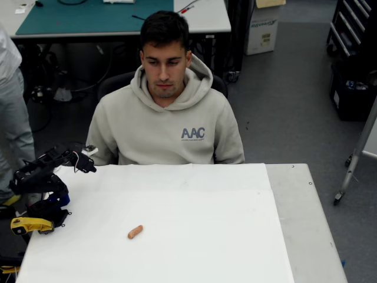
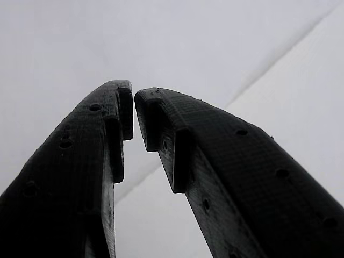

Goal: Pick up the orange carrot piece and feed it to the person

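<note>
I am resting at the left edge of the overhead view, folded low beside the white table (image 1: pixel 177 194), and I judge that the first step, reaching for the food, is not yet begun. My gripper (image 2: pixel 133 115) is holding nothing; in the wrist view the two black fingers (image 2: pixel 80 161) are almost closed, with only a thin gap between their tips, and behind them only white surface is showing.

The orange carrot piece (image 1: pixel 135 232) is lying on the white table, in the lower middle-left of the overhead view, well apart from my gripper (image 1: pixel 82 162) and lying at a slant. The person (image 1: pixel 166 118) is sitting behind the far edge of the table, in the upper centre of the frame, looking down.

For the next move I think I am needing to open the fingers wider, swing toward the lower centre of the frame, come down over the piece and close across its short side, because it looks round and may roll.

In the overhead view my fingertips are dark and small, so their exact opening is hard to read there. The person's hands are hidden below the table edge.
</note>
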Action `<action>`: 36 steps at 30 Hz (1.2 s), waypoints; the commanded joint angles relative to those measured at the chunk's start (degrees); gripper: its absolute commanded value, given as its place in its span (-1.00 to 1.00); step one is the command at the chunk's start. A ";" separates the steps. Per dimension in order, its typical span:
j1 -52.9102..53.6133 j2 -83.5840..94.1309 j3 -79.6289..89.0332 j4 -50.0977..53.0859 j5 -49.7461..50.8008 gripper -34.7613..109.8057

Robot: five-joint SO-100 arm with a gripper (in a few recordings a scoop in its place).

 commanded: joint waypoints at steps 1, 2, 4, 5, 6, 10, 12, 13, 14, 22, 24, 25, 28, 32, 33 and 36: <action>-0.35 -7.21 -9.67 0.79 -0.62 -0.56; 0.09 -9.14 -11.16 0.79 -0.62 -0.56; 1.67 -12.74 -13.80 0.79 -0.62 -0.56; 2.72 -14.50 -15.03 0.79 -0.62 -0.56; 3.78 -16.08 -16.26 0.79 -0.62 -0.56; 7.47 -22.59 -20.92 0.79 -2.72 -0.57; 9.05 -25.75 -22.94 0.79 -5.19 -0.57; 9.93 -27.33 -23.82 0.88 -6.50 -0.57; 11.07 -28.83 -24.70 0.88 -7.82 -0.57; 23.20 -37.79 -30.15 0.88 -16.35 -0.57; 26.19 -39.38 -32.08 0.88 -18.54 -0.57; 27.69 -40.17 -33.05 0.88 -19.60 -0.57; 32.17 -42.54 -36.12 0.88 -22.50 -0.57; 36.74 -45.26 -39.90 0.97 -25.84 -0.57; 37.71 -46.05 -40.78 1.14 -26.63 -0.57; 40.43 -48.69 -43.15 1.41 -29.09 -0.57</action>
